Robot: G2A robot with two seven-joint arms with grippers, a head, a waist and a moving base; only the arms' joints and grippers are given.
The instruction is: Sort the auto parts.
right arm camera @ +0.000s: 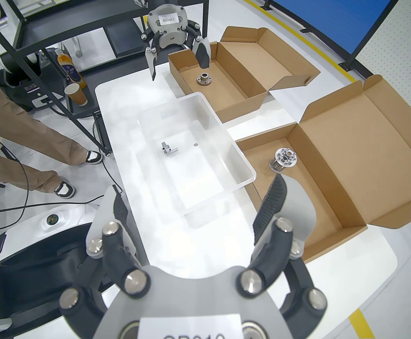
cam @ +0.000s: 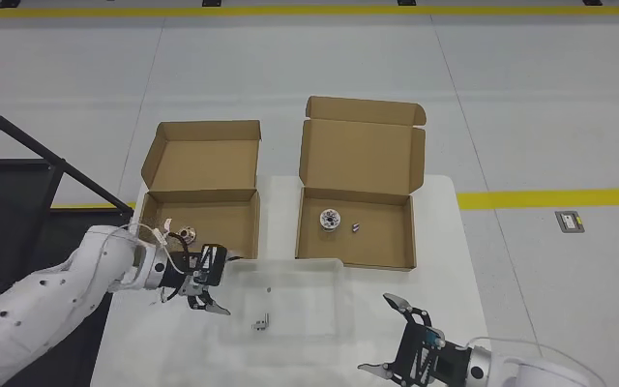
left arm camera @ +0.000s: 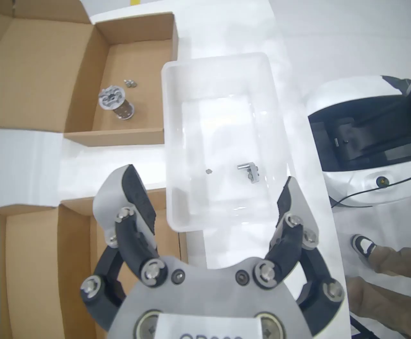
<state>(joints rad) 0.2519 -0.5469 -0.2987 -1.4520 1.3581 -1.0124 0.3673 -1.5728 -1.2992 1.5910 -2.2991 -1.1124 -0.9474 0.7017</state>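
A clear plastic tray [cam: 334, 266] sits at the table's front middle, holding a small metal bracket [cam: 260, 322] [left arm camera: 249, 170] [right arm camera: 168, 149] and a tiny nut [left arm camera: 209, 171] [right arm camera: 196, 144]. My left gripper [cam: 221, 282] [left arm camera: 210, 179] [right arm camera: 178, 69] hangs open and empty at the tray's left end, by the left cardboard box [cam: 201, 155], which holds a metal hub [cam: 187, 232] [right arm camera: 203, 79]. The right box [cam: 360, 155] holds a round flanged part [cam: 331, 220] [left arm camera: 115, 102] [right arm camera: 284, 159] and small screws [cam: 356, 228] [left arm camera: 130, 83]. My right gripper [cam: 379, 334] [right arm camera: 197, 189] is open and empty off the tray's front right corner.
Both boxes stand behind the tray with their lids folded back. A black rack [right arm camera: 96, 22] stands left of the table with a bottle [right arm camera: 69, 69] and paper cup [right arm camera: 78, 94]. A person's legs [right arm camera: 32, 144] are beside the table's front left.
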